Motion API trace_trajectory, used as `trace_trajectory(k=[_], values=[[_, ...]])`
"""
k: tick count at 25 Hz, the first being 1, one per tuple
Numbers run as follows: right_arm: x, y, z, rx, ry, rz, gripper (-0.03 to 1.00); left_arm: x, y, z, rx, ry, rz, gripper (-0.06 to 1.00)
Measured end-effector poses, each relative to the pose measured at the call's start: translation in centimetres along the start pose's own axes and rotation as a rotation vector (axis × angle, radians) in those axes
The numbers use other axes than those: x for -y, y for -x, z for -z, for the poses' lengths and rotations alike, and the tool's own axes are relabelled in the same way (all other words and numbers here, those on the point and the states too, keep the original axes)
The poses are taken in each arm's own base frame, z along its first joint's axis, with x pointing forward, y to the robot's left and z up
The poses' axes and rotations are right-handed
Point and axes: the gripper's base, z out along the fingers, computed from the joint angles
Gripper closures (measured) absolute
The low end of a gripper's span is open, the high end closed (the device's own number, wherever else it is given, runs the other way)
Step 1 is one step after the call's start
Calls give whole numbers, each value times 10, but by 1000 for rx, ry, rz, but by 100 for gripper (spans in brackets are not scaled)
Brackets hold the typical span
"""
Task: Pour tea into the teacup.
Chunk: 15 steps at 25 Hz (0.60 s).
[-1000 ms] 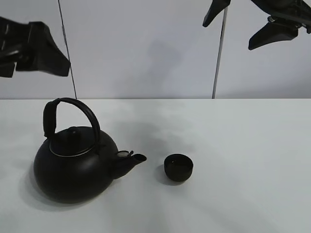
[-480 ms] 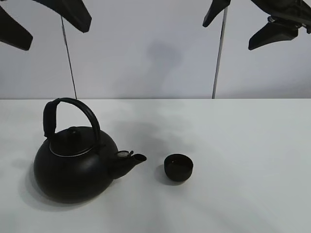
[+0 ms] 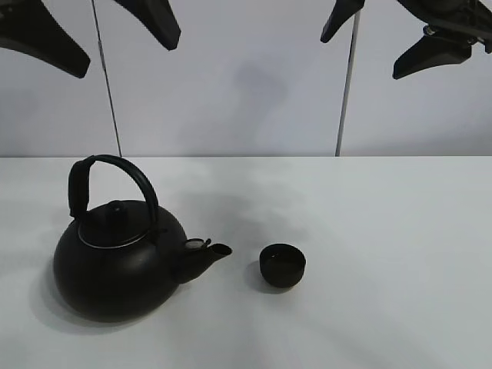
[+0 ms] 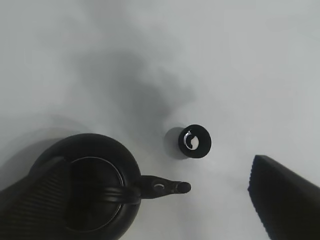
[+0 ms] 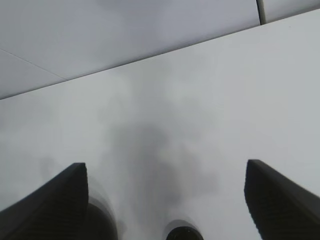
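The big round black kettle (image 3: 115, 261) with an arched handle stands on the white table at the left, its spout pointing right. The tiny black teacup (image 3: 282, 265) stands upright just right of the spout, a small gap apart. My left gripper (image 3: 127, 55) hangs open and empty high above the kettle. From the left wrist view I look down on the kettle (image 4: 95, 185) and the teacup (image 4: 195, 141) between the open fingers (image 4: 285, 200). My right gripper (image 3: 363, 55) is open and empty, high at the upper right. The right wrist view shows part of the teacup and part of the kettle at the frame edge.
The white table (image 3: 384, 231) runs wide to the right and front of the cup. A pale wall with two thin vertical seams (image 3: 344, 92) stands behind the table's far edge.
My left gripper has risen and swung right, from the left edge to above the kettle. The right gripper, kettle and teacup have not moved.
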Motion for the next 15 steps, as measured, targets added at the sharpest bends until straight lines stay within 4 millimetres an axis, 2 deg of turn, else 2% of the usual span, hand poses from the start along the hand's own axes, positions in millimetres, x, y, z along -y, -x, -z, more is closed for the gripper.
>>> trace_trajectory(k=[7, 15], values=[[0, 0, 0, -3, -1, -1, 38, -17, 12, -8, -13, 34, 46, 25], [1, -7, 0, -79, -9, -36, 38, -17, 11, -9, -20, 35, 47, 25]])
